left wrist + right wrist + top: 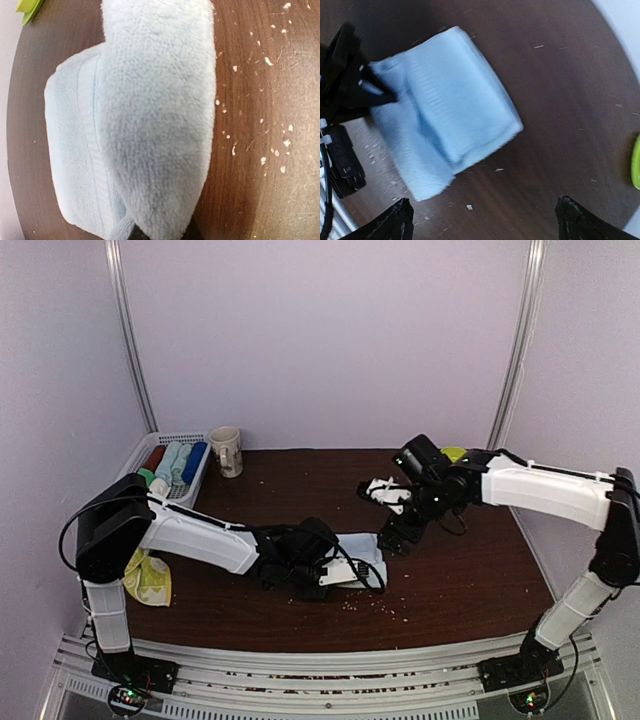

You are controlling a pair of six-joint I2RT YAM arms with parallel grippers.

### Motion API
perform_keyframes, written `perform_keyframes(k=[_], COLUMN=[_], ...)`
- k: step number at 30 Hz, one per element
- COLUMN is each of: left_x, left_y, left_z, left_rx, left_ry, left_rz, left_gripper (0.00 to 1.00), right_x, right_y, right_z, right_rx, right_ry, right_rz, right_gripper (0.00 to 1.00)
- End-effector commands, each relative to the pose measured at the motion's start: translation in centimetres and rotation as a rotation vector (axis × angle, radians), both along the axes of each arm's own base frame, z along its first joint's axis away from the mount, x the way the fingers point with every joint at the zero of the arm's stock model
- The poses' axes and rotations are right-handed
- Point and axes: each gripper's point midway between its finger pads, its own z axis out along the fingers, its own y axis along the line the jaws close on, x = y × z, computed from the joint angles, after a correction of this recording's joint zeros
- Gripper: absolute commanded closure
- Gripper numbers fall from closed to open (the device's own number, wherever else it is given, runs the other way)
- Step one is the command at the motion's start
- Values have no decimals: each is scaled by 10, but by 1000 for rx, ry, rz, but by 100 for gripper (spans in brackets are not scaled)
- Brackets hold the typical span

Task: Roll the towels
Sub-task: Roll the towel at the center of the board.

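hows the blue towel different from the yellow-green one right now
Colour: the pale blue towel is plain, the yellow-green towel has pale print. Place: the blue one lies in the middle of the table, the yellow-green one at the near left edge. State: the blue one is folded thick, its edge pinched by the left gripper; the yellow-green one lies crumpled, untouched. Both are soft cloth.

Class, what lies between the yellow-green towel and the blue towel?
The left arm, which ends at the blue towel; the top view shows it.
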Motion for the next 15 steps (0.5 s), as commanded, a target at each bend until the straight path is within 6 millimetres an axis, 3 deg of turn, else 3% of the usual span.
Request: perform_keyframes(k=[1, 5, 9, 12, 15], left_x=[-31, -32, -30, -32, -32], left_y=[40, 36, 32, 36, 44], left_z=[-55, -55, -52, -58, -68], left_rx=[173, 175, 146, 173, 200], left_ry=[302, 420, 557, 689, 825], left_rz=[31, 27, 23, 25, 50], left_gripper=[100, 100, 100, 100, 100], right_x=[40, 20, 6, -5, -21], right_y=[-64, -89, -114, -89, -57], right_z=[79, 131, 156, 150, 120], right_rx=[69, 241, 361, 361, 282], right_ry=[-481, -701, -817, -747, -658], right_rz=[-392, -405, -490, -327, -140], right_gripper=[0, 0, 0, 0, 0])
